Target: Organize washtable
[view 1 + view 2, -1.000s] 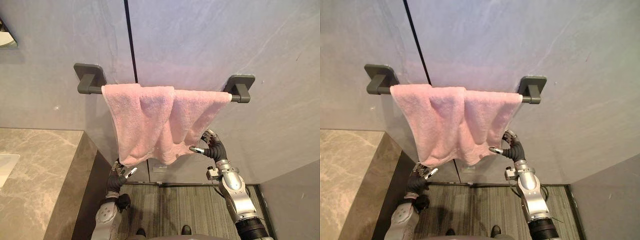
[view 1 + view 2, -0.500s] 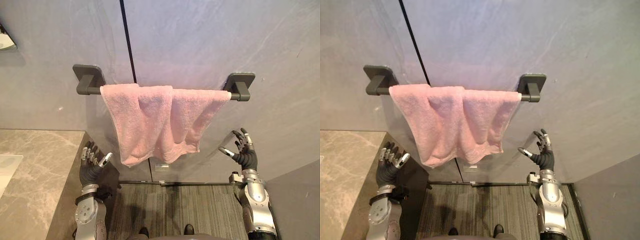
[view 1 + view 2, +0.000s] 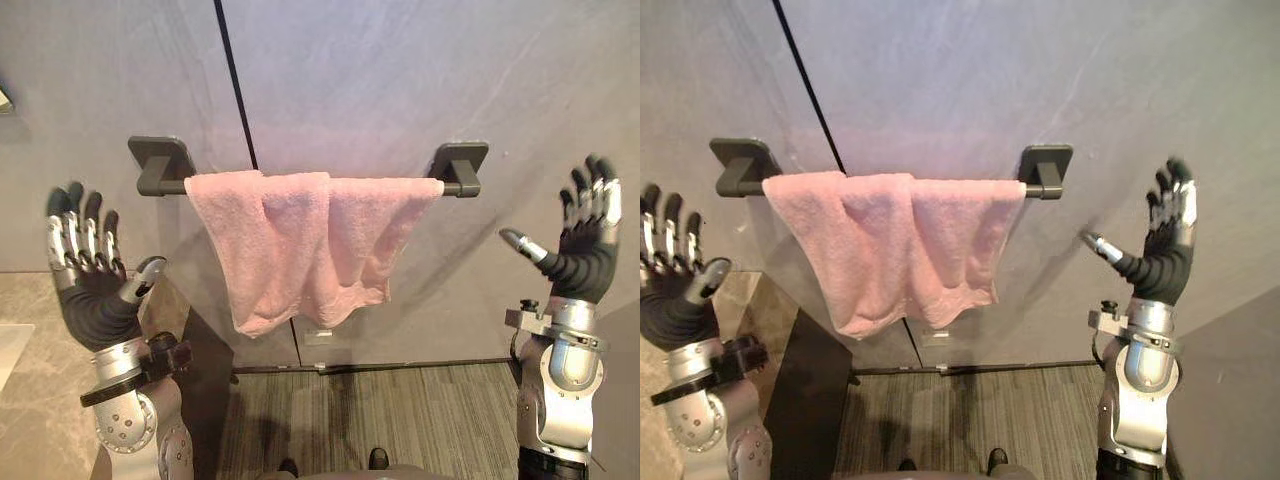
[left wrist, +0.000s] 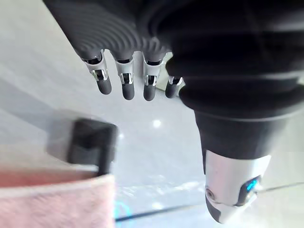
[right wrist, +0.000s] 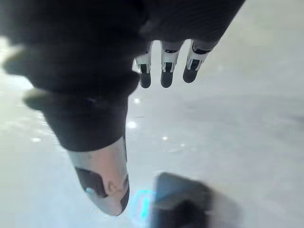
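Left eye view: pink towel (image 3: 300,240) draped over dark wall-mounted towel bar (image 3: 160,172), bunched, hem uneven. Left hand (image 3: 92,290) and right hand (image 3: 580,250) raised either side, fingers spread, holding nothing, well apart from towel.

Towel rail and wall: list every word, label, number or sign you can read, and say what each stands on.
None readable: the pink towel, dark rail and grey wall carry no print.
The small pale plate under the towel is too small to read.
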Robot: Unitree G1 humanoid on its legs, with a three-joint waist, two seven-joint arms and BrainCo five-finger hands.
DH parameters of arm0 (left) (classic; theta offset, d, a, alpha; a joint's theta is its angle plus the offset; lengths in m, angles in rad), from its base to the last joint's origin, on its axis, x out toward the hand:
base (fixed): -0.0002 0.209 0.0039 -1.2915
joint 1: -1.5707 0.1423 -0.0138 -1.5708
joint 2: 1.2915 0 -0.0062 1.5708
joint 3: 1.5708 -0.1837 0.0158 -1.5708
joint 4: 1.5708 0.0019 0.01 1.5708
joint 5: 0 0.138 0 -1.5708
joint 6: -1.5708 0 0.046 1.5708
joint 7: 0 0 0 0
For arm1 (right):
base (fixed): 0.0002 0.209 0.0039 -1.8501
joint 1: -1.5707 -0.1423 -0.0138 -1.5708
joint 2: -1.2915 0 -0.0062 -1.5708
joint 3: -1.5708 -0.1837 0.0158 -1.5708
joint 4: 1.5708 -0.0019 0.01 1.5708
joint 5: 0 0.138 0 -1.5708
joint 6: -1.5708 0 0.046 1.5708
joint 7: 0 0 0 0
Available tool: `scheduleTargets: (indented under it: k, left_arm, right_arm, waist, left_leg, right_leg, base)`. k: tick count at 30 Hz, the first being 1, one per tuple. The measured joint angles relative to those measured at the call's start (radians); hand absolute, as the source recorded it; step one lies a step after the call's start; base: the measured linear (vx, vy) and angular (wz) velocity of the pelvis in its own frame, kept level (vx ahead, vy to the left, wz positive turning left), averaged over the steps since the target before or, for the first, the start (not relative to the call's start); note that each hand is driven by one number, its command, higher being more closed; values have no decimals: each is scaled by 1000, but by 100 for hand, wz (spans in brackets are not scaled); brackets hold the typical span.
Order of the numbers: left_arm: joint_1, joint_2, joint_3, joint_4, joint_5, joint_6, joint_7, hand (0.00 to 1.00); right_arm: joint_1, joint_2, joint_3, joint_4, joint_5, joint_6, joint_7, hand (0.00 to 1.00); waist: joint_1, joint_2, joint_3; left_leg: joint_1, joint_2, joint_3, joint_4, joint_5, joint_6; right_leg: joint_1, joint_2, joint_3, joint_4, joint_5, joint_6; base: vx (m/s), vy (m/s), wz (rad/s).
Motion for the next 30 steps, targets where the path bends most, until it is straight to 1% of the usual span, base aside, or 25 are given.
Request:
scheduleTargets:
  k: [1, 2, 3, 4, 5, 7, 8, 9, 11, 12, 15, 16, 18, 20, 22, 25, 30]
  left_arm:
    - [-12, 15, -25, -22, -2, -15, -2, 0]
    - [-20, 22, -40, -36, -3, -19, -4, 0]
    - [-38, 40, -80, -56, -10, -33, -17, 0]
    - [-48, 54, -114, -68, -18, -37, -25, 0]
    - [-56, 65, -146, -75, -32, -40, -38, 0]
    - [-77, 99, -253, -76, -80, -47, -87, 0]
    - [-78, 106, -278, -75, -87, -46, -100, 0]
    - [-83, 124, -329, -70, -98, -46, -120, 0]
    - [-101, 151, -397, -45, -120, -45, -154, 0]
    - [-108, 159, -414, -32, -131, -44, -167, 0]
    - [-135, 203, -501, 64, -209, -12, -238, 0]
    - [-139, 212, -515, 80, -220, -9, -247, 0]
    - [-143, 248, -565, 132, -267, 25, -294, 0]
    - [-146, 271, -583, 167, -279, 37, -318, 0]
    - [-146, 290, -589, 200, -290, 43, -321, 0]
    - [-146, 322, -592, 242, -295, 56, -323, 0]
    - [-135, 328, -598, 308, -277, 64, -320, 0]
  right_arm:
    - [-20, -3, 37, -27, 28, -18, 4, 0]
    - [-31, -6, 63, -41, 42, -23, 13, 0]
    - [-53, -17, 120, -55, 81, -48, 39, 0]
    - [-65, -27, 163, -56, 104, -57, 57, 0]
    - [-76, -35, 201, -57, 125, -58, 72, 0]
    - [-100, -62, 321, -56, 202, -56, 126, 0]
    - [-106, -69, 347, -56, 216, -56, 138, 0]
    - [-113, -90, 394, -55, 241, -55, 168, 0]
    - [-122, -126, 454, -47, 282, -50, 207, 0]
    - [-125, -136, 467, -45, 294, -48, 220, 0]
    - [-145, -190, 538, -3, 355, -22, 282, 0]
    - [-146, -200, 549, 8, 366, -16, 286, 0]
    - [-146, -244, 610, 71, 431, 19, 328, 0]
    - [-146, -274, 646, 112, 470, 44, 351, 0]
    - [-146, -299, 661, 141, 493, 59, 355, 0]
    - [-146, -337, 682, 191, 510, 67, 371, 0]
    - [-146, -356, 712, 269, 493, 77, 371, 0]
  waist:
    - [0, 2, -1]
    - [-1, 4, -2]
    - [-2, 6, -4]
    - [-2, 7, -4]
    - [-2, 7, -4]
    - [-3, 9, -6]
    - [-3, 10, -6]
    - [-3, 10, -6]
    - [-1, 10, -6]
    - [-1, 10, -6]
    - [-6, 10, -6]
    - [-7, 10, -6]
    - [-11, 11, -7]
    - [-11, 12, -8]
    - [-13, 13, -9]
    - [-13, 17, -13]
    - [-17, 27, -23]
  left_leg:
    - [3, 0, 4, 0, 0, 0]
    - [3, 0, 5, 0, 0, 0]
    - [5, -1, 8, 1, 0, 0]
    - [6, -1, 10, 2, 0, 0]
    - [6, -1, 11, 3, 0, 0]
    - [5, -1, 12, 6, 0, 0]
    - [5, 0, 13, 7, 0, 0]
    - [5, -1, 13, 7, 0, 0]
    - [5, -1, 13, 8, 0, 0]
    - [5, -1, 14, 9, 0, 0]
    - [6, -2, 18, 11, 0, 1]
    - [6, -2, 18, 12, 0, 1]
    - [6, -1, 23, 12, 0, 1]
    - [6, -1, 30, 12, 0, 1]
    - [5, -1, 32, 12, 0, 1]
    - [0, -1, 45, 12, 0, 1]
    - [-7, -2, 52, 12, 0, 1]
  right_leg:
    - [0, 0, 4, 2, 0, 0]
    - [0, 0, 5, 3, 0, 0]
    - [0, -1, 8, 4, 1, 0]
    - [0, -1, 10, 5, 1, 0]
    - [0, 0, 11, 5, 2, 1]
    - [0, 0, 13, 5, 3, 1]
    - [0, 0, 13, 5, 4, 1]
    - [1, 0, 13, 5, 4, 1]
    - [1, 0, 13, 5, 6, 1]
    - [1, 0, 14, 5, 6, 1]
    - [1, 0, 19, 5, 10, 2]
    - [1, 0, 20, 5, 10, 2]
    - [-1, 1, 25, 4, 12, 2]
    - [-4, 1, 32, 2, 16, 1]
    - [-6, 1, 34, 2, 17, 1]
    - [-18, 3, 48, -2, 24, 1]
    - [-20, 3, 55, -20, 36, 2]
  base:
    - [-66, -15, -12]
    - [-57, -11, -8]
    - [-58, -11, -5]
    - [-58, -12, -5]
    - [-56, -15, -4]
    - [-50, -18, -2]
    - [-48, -23, -1]
    - [-36, -18, 0]
    - [-21, -10, 0]
    - [-39, -13, -3]
    - [-48, -15, -4]
    - [-51, -17, -3]
    - [-54, -19, -6]
    - [-51, -17, -9]
    - [-38, -14, -6]
    - [-42, -15, -12]
    - [-28, -13, -6]
